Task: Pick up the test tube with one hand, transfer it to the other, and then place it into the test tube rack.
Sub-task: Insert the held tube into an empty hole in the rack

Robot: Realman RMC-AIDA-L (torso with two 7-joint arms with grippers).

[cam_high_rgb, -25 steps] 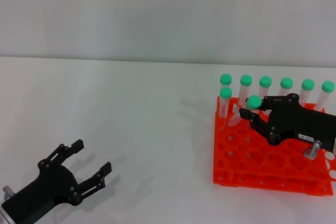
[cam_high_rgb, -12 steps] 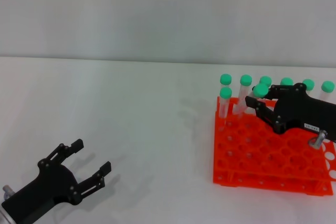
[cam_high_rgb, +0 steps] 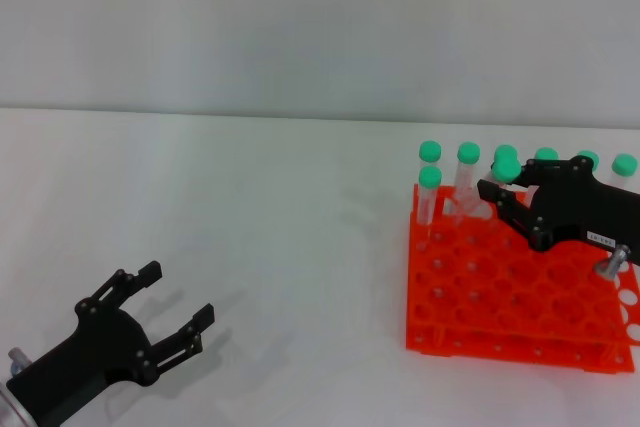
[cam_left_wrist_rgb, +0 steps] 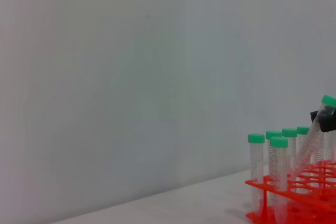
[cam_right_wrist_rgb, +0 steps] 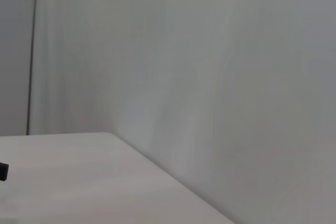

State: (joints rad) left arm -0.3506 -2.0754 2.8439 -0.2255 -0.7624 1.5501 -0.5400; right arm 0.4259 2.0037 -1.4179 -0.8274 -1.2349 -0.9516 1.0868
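1. The test tube (cam_high_rgb: pixel 497 183) is seen leaning over the back rows of the test tube rack (cam_high_rgb: pixel 510 302), its green cap up beside the caps of the tubes already standing there; in the left wrist view the same tube (cam_left_wrist_rgb: pixel 313 139) slants with its lower end down among the rack's holes (cam_left_wrist_rgb: pixel 310 184).
2. The tube is pinched just under its cap by the fingers of the right gripper (cam_high_rgb: pixel 505 197), which is held above the rack's rear half.
3. Whether the tube's tip is seated in a hole cannot be told; it is judged to be entering one at a tilt.
4. Pickup and hand-over are judged to be done, since the tube is carried by the right gripper while the left gripper (cam_high_rgb: pixel 172 307) is parked low over the table (cam_high_rgb: pixel 280 237), well apart from the rack, its fingers spread and empty.
5. What is left is judged to be: the tube is to be brought upright, lowered fully into its hole, and released.
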